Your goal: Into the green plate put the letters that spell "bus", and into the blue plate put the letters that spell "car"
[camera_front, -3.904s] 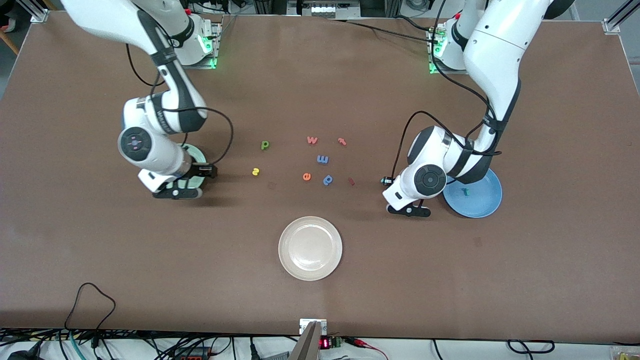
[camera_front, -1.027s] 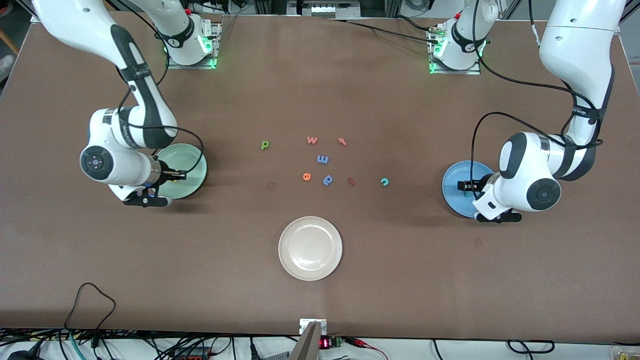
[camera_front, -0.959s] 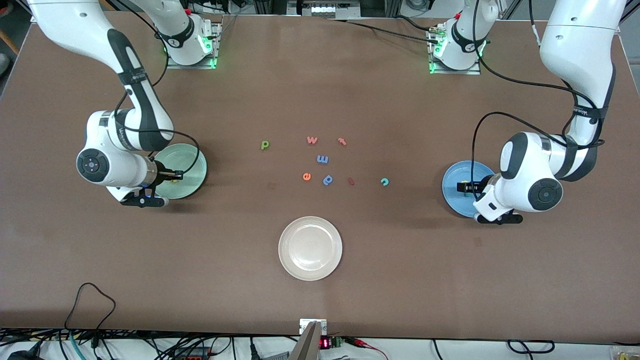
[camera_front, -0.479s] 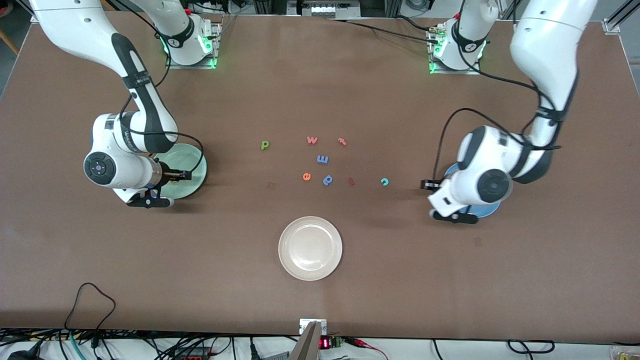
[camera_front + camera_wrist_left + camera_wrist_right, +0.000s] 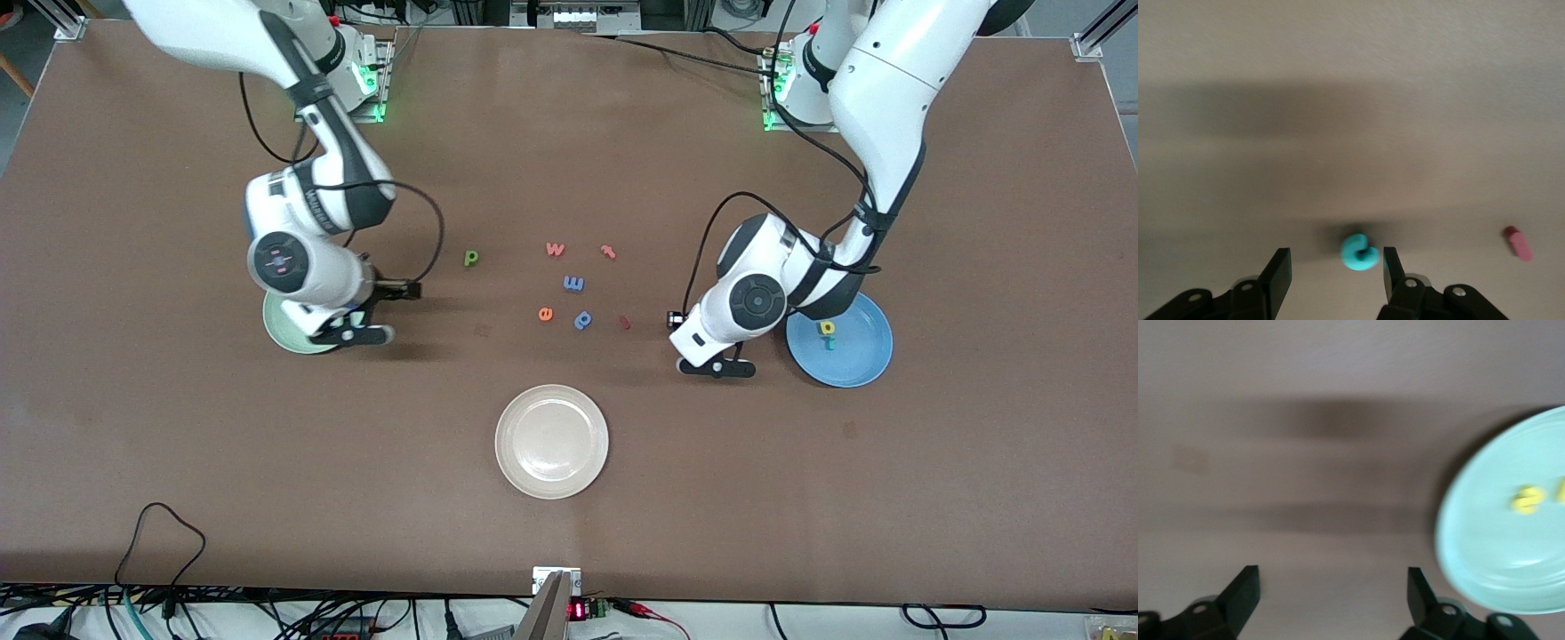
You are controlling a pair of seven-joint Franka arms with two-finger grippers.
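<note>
The right gripper, jaws spread wide and empty, is held over bare table beside the pale mint-green plate, where two yellow foam letters lie. The left gripper, jaws partly open, straddles the teal foam "c" beside the bright blue plate.

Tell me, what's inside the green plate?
In the right wrist view, the green plate holds two yellow letters. One sits at the picture's edge, partly cut off. In the front view the right arm covers most of the plate, so more there can't be ruled out.
</note>
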